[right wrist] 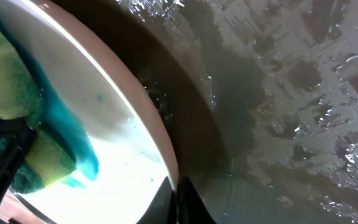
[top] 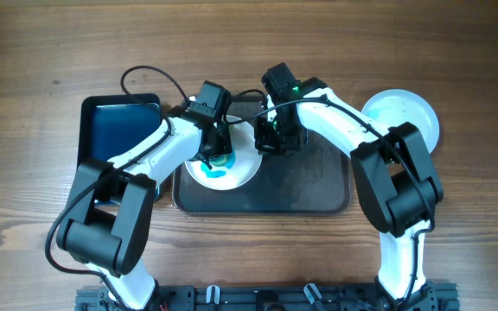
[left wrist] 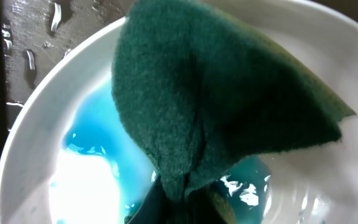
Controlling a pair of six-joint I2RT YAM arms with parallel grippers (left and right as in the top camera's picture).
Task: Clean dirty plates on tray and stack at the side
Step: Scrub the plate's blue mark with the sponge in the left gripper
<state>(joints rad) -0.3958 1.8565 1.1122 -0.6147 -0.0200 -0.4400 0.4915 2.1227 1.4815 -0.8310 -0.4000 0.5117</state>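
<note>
Left claw (top: 217,155): clamped on your green sponge (left wrist: 216,106), pressing it into the dirty plate (top: 242,173) directly beneath, to scrub.
Right claw (top: 277,142): closed on that plate's right rim, probably to steady it while you scrub.
Blue liquid (left wrist: 92,143): pooled under and beside the sponge, so wiping looks unfinished.
Tray (top: 318,186): wet, below both claws, carrying the plate.
Clean plate (top: 405,112): 1, on the surface (top: 249,52), well outside your right claw.

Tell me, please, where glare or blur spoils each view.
Left wrist: the sponge fills the frame, slightly soft; glare whitens the plate. Right wrist: glare on the plate's wet face, the tray glinting with droplets. Overhead: sharp, evenly lit.
</note>
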